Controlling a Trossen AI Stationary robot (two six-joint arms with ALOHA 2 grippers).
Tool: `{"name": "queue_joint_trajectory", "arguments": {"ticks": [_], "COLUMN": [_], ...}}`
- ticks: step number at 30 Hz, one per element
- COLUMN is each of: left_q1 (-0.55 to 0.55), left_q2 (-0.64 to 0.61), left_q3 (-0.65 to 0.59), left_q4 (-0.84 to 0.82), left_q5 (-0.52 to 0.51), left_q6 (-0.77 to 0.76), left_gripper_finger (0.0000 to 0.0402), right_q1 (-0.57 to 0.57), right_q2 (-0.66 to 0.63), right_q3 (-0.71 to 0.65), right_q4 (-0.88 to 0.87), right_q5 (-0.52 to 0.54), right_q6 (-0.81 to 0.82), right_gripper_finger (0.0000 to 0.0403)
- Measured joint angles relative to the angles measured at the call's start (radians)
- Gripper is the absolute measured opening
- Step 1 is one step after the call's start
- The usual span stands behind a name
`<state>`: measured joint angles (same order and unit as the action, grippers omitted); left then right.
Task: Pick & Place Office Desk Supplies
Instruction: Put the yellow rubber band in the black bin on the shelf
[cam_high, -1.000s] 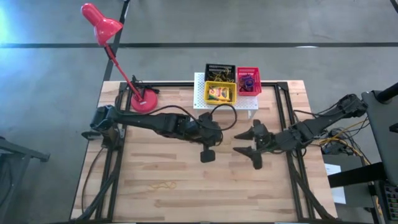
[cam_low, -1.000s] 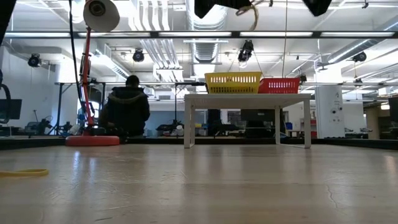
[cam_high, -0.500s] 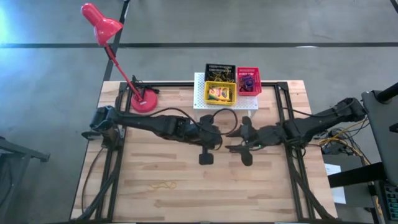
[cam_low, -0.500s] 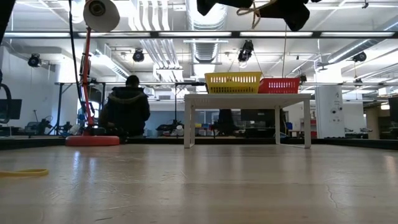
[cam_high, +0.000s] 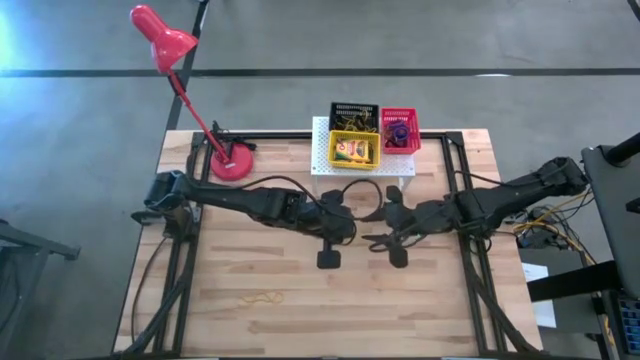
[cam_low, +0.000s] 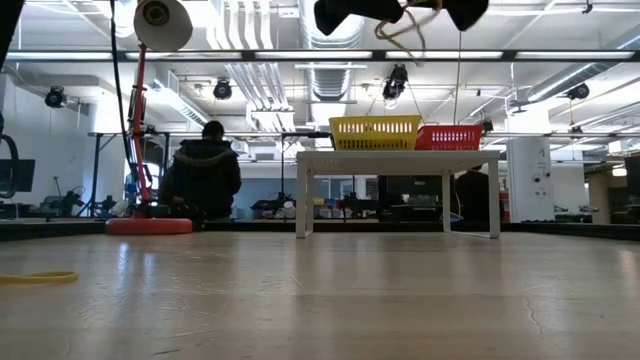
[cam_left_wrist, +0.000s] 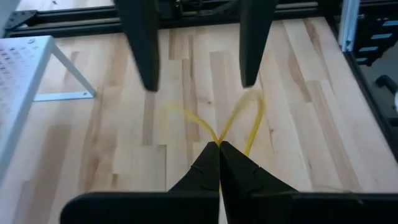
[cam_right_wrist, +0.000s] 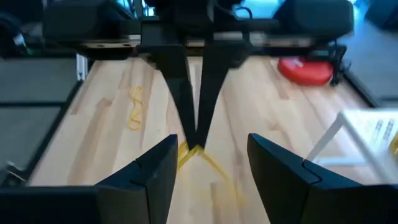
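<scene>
Handover looks to be the step in hand, judged from how the two arms meet above the middle of the table. Farthest left on the table (cam_high: 200, 300) stands a red desk lamp (cam_high: 232, 160), not part of the job. Next comes the left gripper (cam_left_wrist: 219, 147), its fingers pressed together and pinching a thin yellow rubber band (cam_left_wrist: 249, 118), which hangs as a loop in the air above the bare boards. Just beside it, facing it tip to tip, the right gripper (cam_right_wrist: 208, 152) has its fingers spread apart, one on each side of the left gripper's tip and the band. Whether they touch the band yet I cannot tell.

The next move, I judge, calls for the right fingers to close on the loop before the left lets go; then the band must go to the trays at the back. A thin, slack band could slip out between the two grips.

Counted: one band held, and one more rubber band (cam_high: 262, 297) lying flat near the front left of the table, well apart from both arms. Behind the grippers a white stand (cam_high: 322, 160) carries three trays: one black tray (cam_high: 354, 107), one yellow tray (cam_high: 355, 150) with a yellow-green card box inside, and one red tray (cam_high: 400, 130) holding what look like purple rings, too small to count.
</scene>
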<state>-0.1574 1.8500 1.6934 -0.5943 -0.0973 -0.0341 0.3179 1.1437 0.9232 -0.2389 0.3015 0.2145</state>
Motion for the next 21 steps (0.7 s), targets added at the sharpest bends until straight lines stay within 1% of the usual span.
{"name": "queue_joint_trajectory", "arguments": {"ticks": [4, 8, 10, 16, 18, 21], "left_q1": [-0.001, -0.001, -0.001, -0.001, -0.001, -0.001], "left_q2": [0.0, 0.0, 0.0, 0.0, 0.0, 0.0], "left_q3": [-0.017, -0.017, -0.017, -0.017, -0.017, -0.017], "left_q4": [0.021, 0.023, 0.024, 0.022, 0.021, 0.021], "left_q5": [0.019, 0.02, 0.02, 0.02, 0.019, 0.019], "left_q6": [0.0, -0.008, -0.015, -0.018, -0.018, -0.022], "left_gripper_finger": [0.0001, 0.0001, 0.0001, 0.0001, 0.0001, 0.0001], "right_q1": [-0.018, -0.042, -0.045, -0.046, -0.046, -0.046], "right_q2": [0.045, 0.102, 0.131, 0.17, 0.169, 0.151], "right_q3": [0.039, 0.06, 0.062, 0.083, 0.083, 0.083], "right_q4": [-0.013, -0.051, -0.073, -0.127, -0.131, -0.133], "right_q5": [-0.008, -0.111, -0.148, -0.153, -0.153, -0.153], "right_q6": [-0.097, -0.106, -0.084, 0.024, 0.059, 0.118], "right_gripper_finger": [0.0187, 0.0187, 0.0187, 0.0183, 0.017, 0.0135]}}
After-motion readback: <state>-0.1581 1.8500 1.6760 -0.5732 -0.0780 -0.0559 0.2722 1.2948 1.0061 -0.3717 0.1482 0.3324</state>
